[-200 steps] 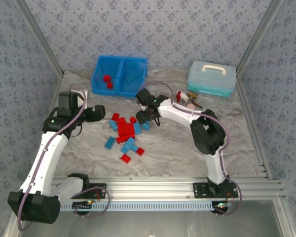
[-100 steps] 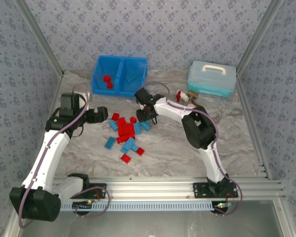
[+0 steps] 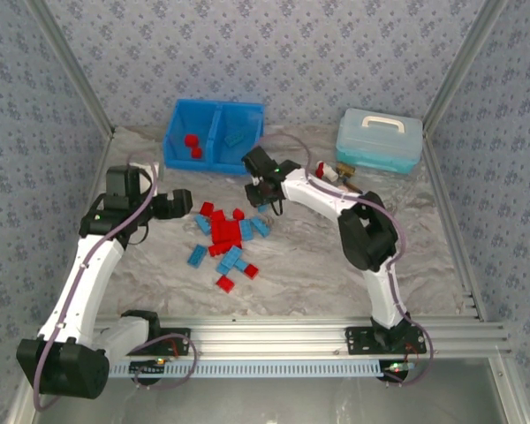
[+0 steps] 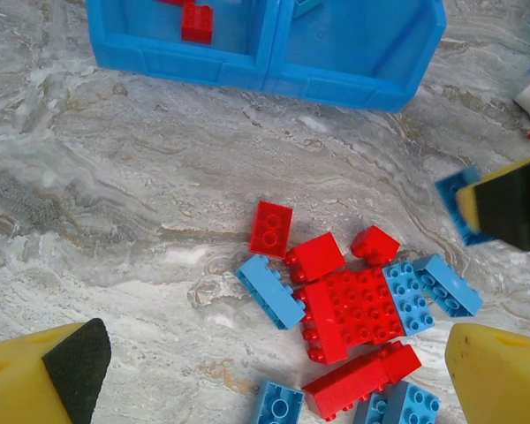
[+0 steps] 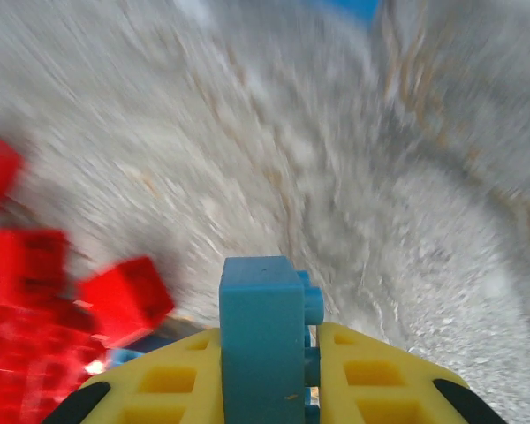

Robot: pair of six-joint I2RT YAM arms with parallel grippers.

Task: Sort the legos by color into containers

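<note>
Red and light blue legos (image 3: 225, 237) lie in a loose pile on the marbled table, seen close in the left wrist view (image 4: 349, 305). The blue bin (image 3: 214, 161) stands behind the pile. Its left compartment holds red bricks (image 3: 191, 146) and its right compartment holds a blue brick (image 3: 236, 139). My right gripper (image 3: 263, 196) hangs over the pile's far right edge, shut on an upright light blue lego (image 5: 261, 336). Left of the pile, my left gripper (image 3: 187, 201) is open, its yellow fingers (image 4: 35, 380) wide apart with nothing between them.
A pale teal lidded box (image 3: 380, 140) stands at the back right. A small red-and-white bottle (image 3: 325, 172) and a pink disc (image 3: 343, 187) lie in front of it. Patterned walls close in the sides and back. An aluminium rail (image 3: 291, 340) runs along the near edge.
My right gripper has shut on a light blue lego at the pile's far right and lifted it slightly toward the bin. My left gripper has opened a little wider and barely moved.
</note>
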